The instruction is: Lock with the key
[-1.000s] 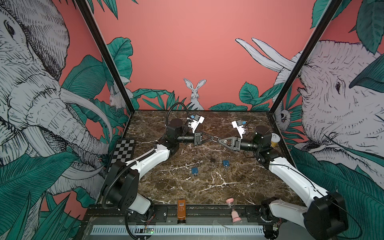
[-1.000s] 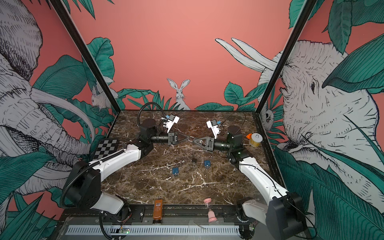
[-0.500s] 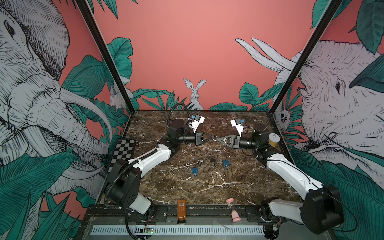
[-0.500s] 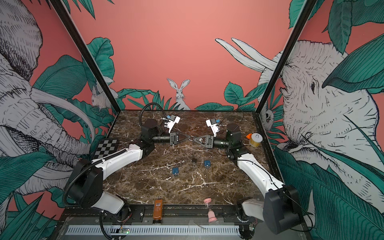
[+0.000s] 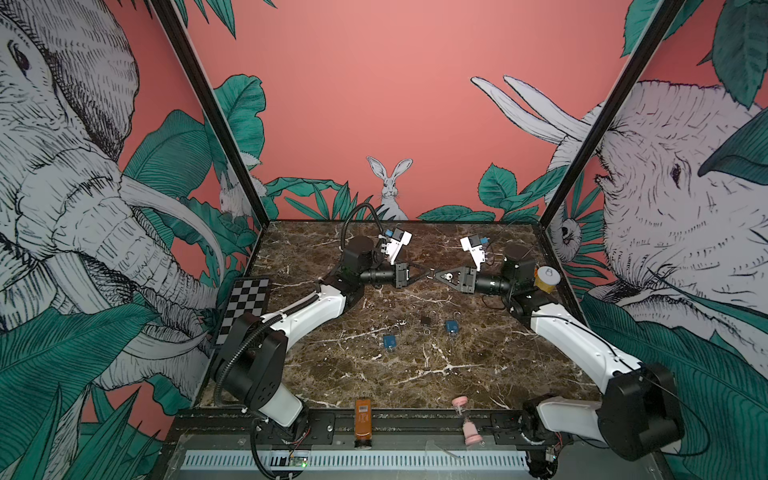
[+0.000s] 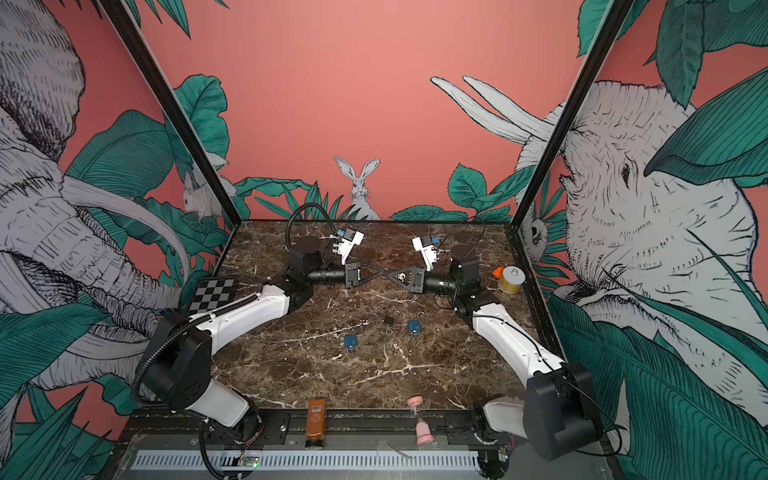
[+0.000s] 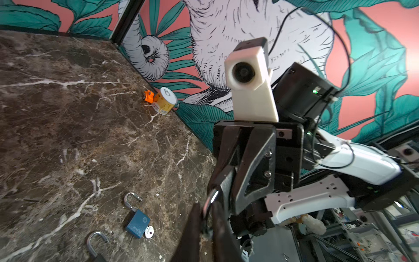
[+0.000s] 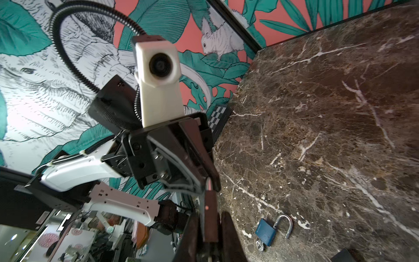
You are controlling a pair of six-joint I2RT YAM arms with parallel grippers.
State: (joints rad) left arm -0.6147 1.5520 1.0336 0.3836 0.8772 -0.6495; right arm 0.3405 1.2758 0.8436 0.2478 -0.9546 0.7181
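Note:
My two grippers meet tip to tip in the air over the back middle of the table. My right gripper (image 8: 210, 214) is shut on a dark padlock (image 8: 209, 204), body gripped between the fingers. The padlock's silver shackle (image 7: 212, 197) points at my left gripper (image 7: 206, 208) and lies in the narrow gap between its slightly parted fingers. In both top views the left gripper (image 5: 428, 274) (image 6: 384, 274) and right gripper (image 5: 438, 275) (image 6: 392, 275) nearly touch, and the held padlock is too small to make out. Its keyhole end is hidden. A key's round silver head shows between my right gripper's fingers.
Below the grippers lie a blue padlock (image 5: 451, 327) (image 7: 137, 223) with open shackle and a key (image 7: 149, 232) in it, another blue padlock (image 5: 390, 341), and a black padlock (image 5: 425, 320). A yellow can (image 5: 545, 279) stands at the right wall, a checkerboard (image 5: 245, 309) at the left.
Both grippers have closed the distance between them, so their tips now meet. The left fingers, pressed together before, have parted a little. The right gripper stays shut on the padlock.

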